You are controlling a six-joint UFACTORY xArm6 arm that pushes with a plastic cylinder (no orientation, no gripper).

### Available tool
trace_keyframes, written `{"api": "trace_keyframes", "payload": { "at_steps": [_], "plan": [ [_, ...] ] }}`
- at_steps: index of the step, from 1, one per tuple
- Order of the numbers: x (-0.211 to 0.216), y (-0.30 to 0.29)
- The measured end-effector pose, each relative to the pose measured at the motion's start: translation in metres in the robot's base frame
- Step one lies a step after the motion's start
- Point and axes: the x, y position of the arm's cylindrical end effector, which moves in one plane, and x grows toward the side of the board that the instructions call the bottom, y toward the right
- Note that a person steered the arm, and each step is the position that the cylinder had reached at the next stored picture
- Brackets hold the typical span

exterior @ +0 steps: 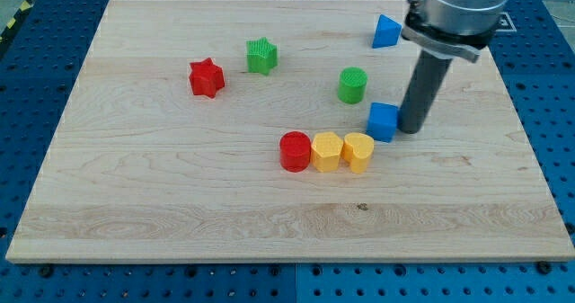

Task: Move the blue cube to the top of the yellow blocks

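1. Blue cube (383,120): sits on the counter (180,213) right of centre, at about 1 o'clock from the yellow pair and near it, not touching.
2. My tip (411,129): a bare rod, so no hand to open or close and nothing held. It stands at the cube's 3 o'clock side, just beside it; we cannot tell whether it touches.
3. Key relation: the cube lies at 9 o'clock from my tip, so we judge a push toward 9 o'clock would carry it above the yellow pair.
4. Yellow blocks: a hexagon-like block (326,151) and a heart-like block (358,151), side by side and touching.
5. Red cylinder (295,151): touching the yellow pair at its 9 o'clock end.
6. Green cylinder (352,84): at 11 o'clock from the cube, bordering the path; we judge it a possible obstruction.
7. Farther items: blue triangular block (386,31) at 12 o'clock, green star (261,56), red star (206,77).
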Motion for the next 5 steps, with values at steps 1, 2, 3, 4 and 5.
{"api": "trace_keyframes", "payload": {
  "at_steps": [1, 2, 3, 4, 5],
  "plan": [
    [-0.006, -0.009],
    [-0.018, 0.006],
    [-0.026, -0.021],
    [-0.015, -0.021],
    [-0.015, -0.027]
  ]
}}
